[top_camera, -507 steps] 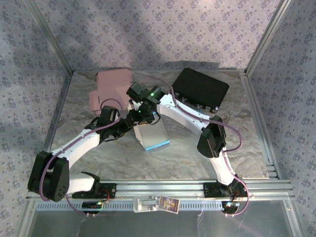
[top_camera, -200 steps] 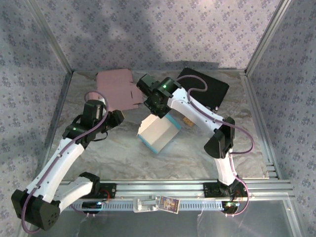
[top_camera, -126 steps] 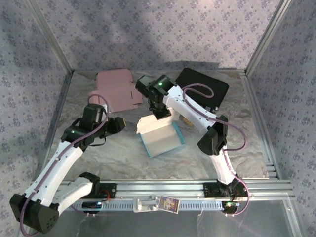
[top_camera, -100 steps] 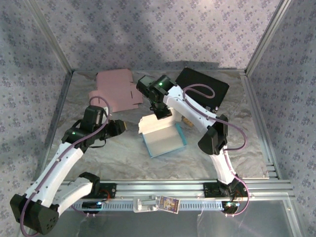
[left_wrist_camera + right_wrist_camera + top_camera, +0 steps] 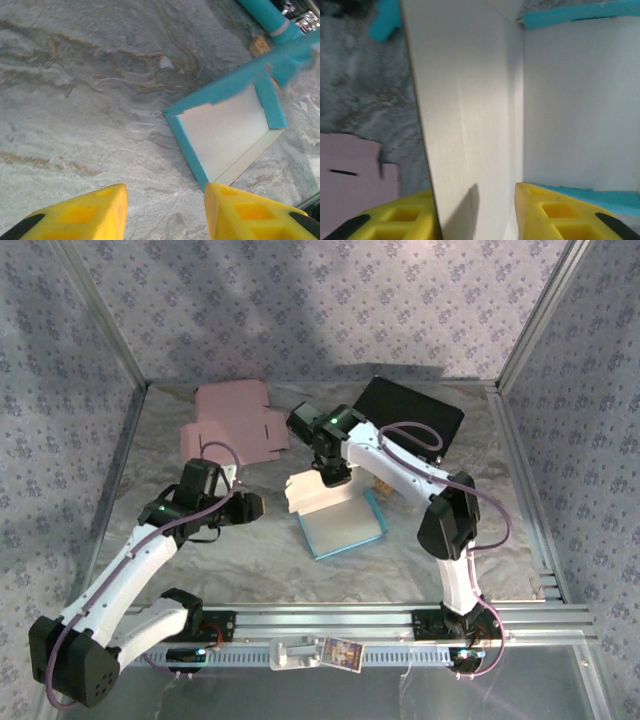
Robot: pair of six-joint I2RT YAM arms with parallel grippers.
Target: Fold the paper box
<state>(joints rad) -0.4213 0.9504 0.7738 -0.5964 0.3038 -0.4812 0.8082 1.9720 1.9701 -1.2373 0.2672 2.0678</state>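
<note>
The paper box (image 5: 343, 521) is white inside with teal outer faces. It lies open on the table's middle, its base flat and its far wall upright. My right gripper (image 5: 331, 476) hangs over that far wall. In the right wrist view the white wall (image 5: 465, 100) stands between the yellow fingers (image 5: 555, 210), against the left one, with a wide gap to the right one. My left gripper (image 5: 250, 506) is open just left of the box, with nothing in it. Its wrist view shows the box (image 5: 225, 130) ahead and to the right of the gripper (image 5: 165, 192).
A flat pink cardboard blank (image 5: 232, 422) lies at the back left, also seen as a pink patch (image 5: 345, 170). A black case (image 5: 410, 420) sits at the back right. Metal rails and patterned walls enclose the grey marbled table surface (image 5: 200, 570).
The right gripper swung the tilted box down until its base lay flat and shifted it slightly right. The left arm let go, drew back left, then came back toward the box.
</note>
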